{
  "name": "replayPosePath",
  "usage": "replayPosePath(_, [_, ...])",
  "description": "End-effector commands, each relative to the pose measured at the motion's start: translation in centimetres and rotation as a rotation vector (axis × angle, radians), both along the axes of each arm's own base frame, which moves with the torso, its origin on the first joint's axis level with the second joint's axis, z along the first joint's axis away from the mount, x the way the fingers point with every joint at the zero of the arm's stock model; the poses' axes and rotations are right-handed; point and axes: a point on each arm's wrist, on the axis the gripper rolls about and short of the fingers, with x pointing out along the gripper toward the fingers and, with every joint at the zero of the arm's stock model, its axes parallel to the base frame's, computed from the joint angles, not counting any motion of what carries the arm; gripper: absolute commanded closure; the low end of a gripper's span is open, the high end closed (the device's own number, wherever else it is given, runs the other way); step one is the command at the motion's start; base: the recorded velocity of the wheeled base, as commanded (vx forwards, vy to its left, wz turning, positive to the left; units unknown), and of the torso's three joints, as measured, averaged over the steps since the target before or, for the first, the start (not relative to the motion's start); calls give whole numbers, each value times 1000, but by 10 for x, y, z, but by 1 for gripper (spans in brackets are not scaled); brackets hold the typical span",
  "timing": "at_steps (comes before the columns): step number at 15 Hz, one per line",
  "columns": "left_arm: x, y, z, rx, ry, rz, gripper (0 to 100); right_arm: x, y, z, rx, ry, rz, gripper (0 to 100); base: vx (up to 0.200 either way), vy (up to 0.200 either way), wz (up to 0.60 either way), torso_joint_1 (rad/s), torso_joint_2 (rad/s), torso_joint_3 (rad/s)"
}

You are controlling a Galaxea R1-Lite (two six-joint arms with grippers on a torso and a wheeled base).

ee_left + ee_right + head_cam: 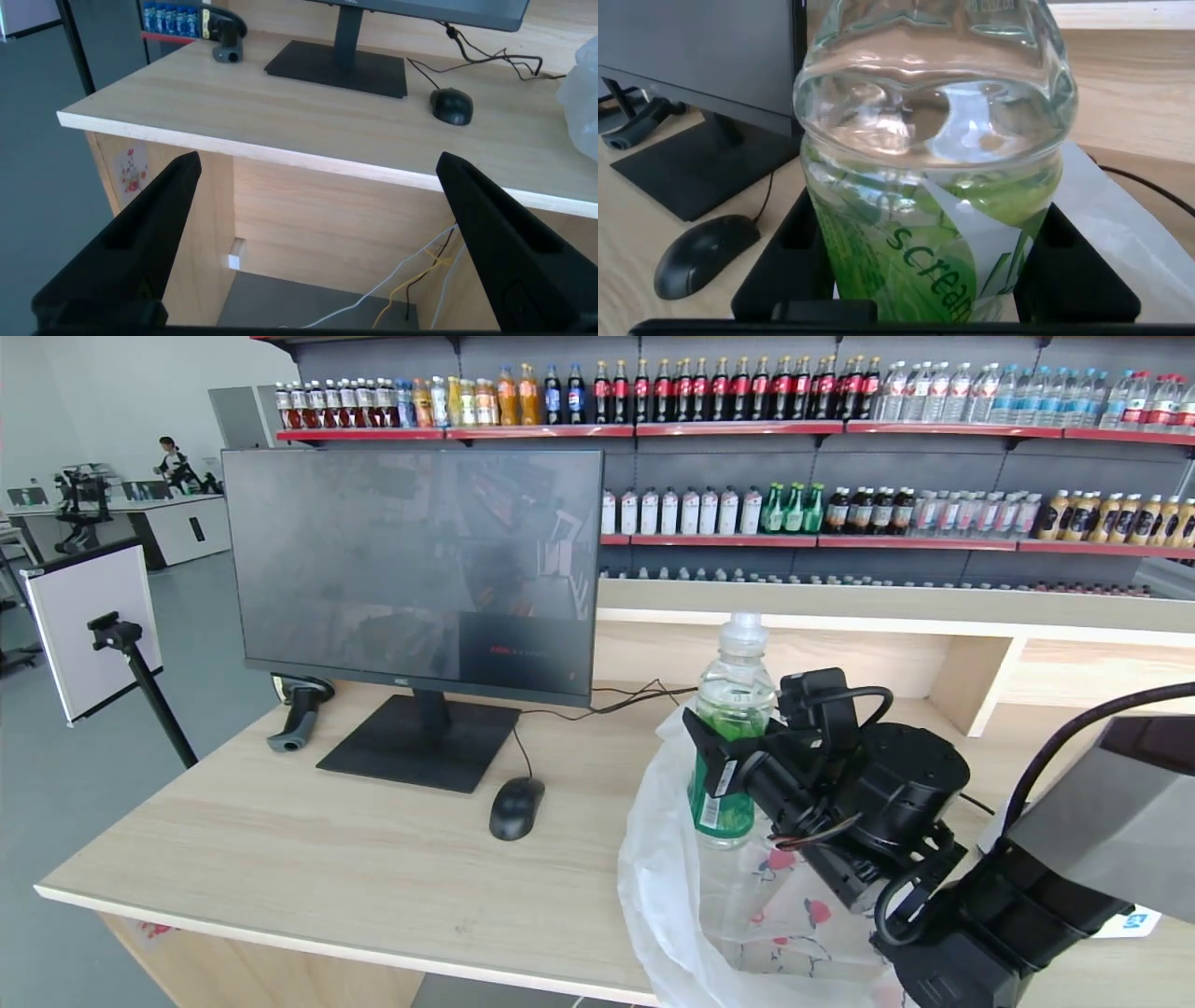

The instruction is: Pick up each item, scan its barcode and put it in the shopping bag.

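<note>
Bottle (735, 709) with green label, upright, clamped in right fingers (708, 758) at the shopping bag (659, 868) mouth; left fingers (140, 245) spread, empty.

I read bright, even light across the worktop (280, 859); shadows under the mouse (516, 807) and monitor (411, 569) are soft. That dark monitor mirrors the room in front of it faintly. Shelf lines bow toward the head view's edges. The bottle (934, 187) carries pale highlights.

Clear bottle (742, 695) with green label (717, 810); translucent white shopping bag (653, 868) with red print.
</note>
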Motion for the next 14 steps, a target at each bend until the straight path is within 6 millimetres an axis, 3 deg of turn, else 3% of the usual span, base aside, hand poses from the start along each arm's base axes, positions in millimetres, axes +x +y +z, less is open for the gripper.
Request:
replayPosePath(1, [0, 0, 0, 0, -1, 0, 0, 3, 1, -6, -4, 15, -3, 100, 0, 0, 0, 0, 0, 0])
replayPosePath(14, [0, 0, 0, -2, -1, 0, 0, -1, 2, -21, 0, 75, 6, 100, 0, 0, 0, 0, 0, 0])
